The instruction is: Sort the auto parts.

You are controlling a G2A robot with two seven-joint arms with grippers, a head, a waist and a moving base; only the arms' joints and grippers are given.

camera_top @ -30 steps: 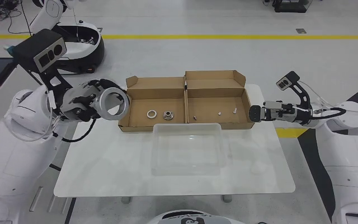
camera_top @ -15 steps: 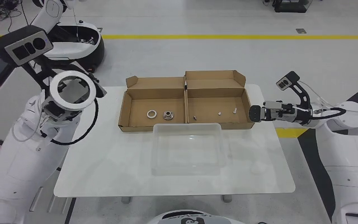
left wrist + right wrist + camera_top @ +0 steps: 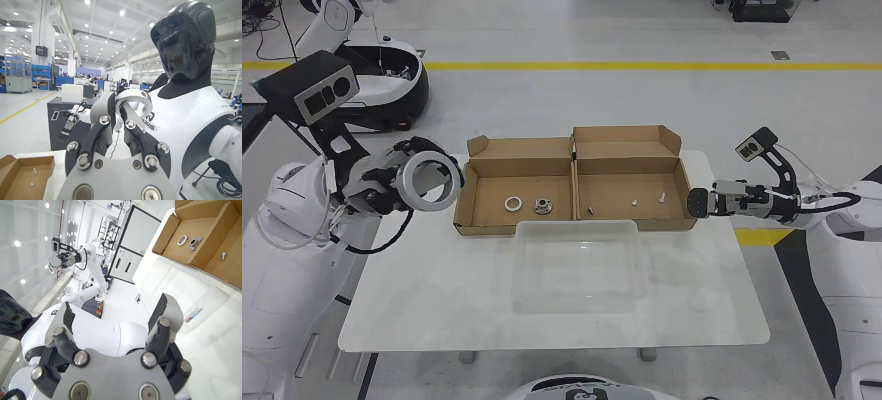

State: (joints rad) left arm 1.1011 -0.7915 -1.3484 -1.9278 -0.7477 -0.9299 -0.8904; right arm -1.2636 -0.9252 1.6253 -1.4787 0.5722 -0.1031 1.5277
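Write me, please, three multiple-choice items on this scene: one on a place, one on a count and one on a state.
1. Where is the large ring?
A. In the left gripper, left of the box
B. In the box's left compartment
C. In the box's right compartment

2. How many parts lie in the box's left compartment?
A. One
B. Two
C. Four

3. What state is the right gripper in?
A. Open, holding nothing
B. Shut on a part
C. Shut, empty

Answers:
1 A, since the left wrist view shows the fingers clamped on it.
2 B, since a small ring and a hub lie there.
3 A, since its fingers stand wide apart with nothing between.
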